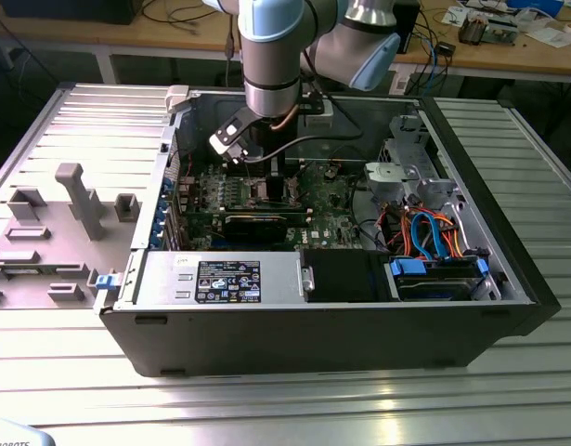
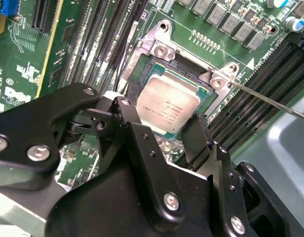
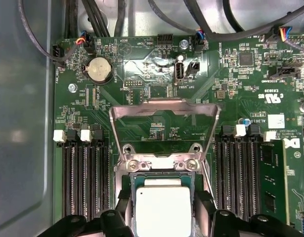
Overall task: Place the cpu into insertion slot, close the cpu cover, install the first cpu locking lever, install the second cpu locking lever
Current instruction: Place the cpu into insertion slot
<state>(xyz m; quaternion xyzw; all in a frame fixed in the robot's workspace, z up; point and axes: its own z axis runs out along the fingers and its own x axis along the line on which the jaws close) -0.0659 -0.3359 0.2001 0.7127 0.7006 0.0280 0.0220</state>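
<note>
The cpu [image 2: 167,102], a silver-grey square chip, lies at the insertion slot [image 2: 142,59], framed by the slot's pale metal rim. My gripper [image 2: 161,119] straddles it, a black finger [image 2: 128,112] against one edge and the other finger against the opposite corner, so it looks shut on the chip. In the first wrist view the cpu [image 3: 163,210] sits between the same fingers [image 3: 123,203]. The cpu cover [image 3: 164,106] stands swung up and open behind the slot. A thin locking lever rod [image 2: 270,101] sticks out from the slot's corner. In the exterior view the gripper [image 1: 266,184] is low over the green motherboard [image 1: 336,218].
Long black memory slots [image 3: 87,177] run on both sides of the socket. A long black card [image 1: 257,223] lies across the board. Cables, a drive cage [image 1: 410,177] and a power supply [image 1: 220,279] crowd the open computer case. Grey fixtures [image 1: 76,200] stand on the table at the exterior view's left.
</note>
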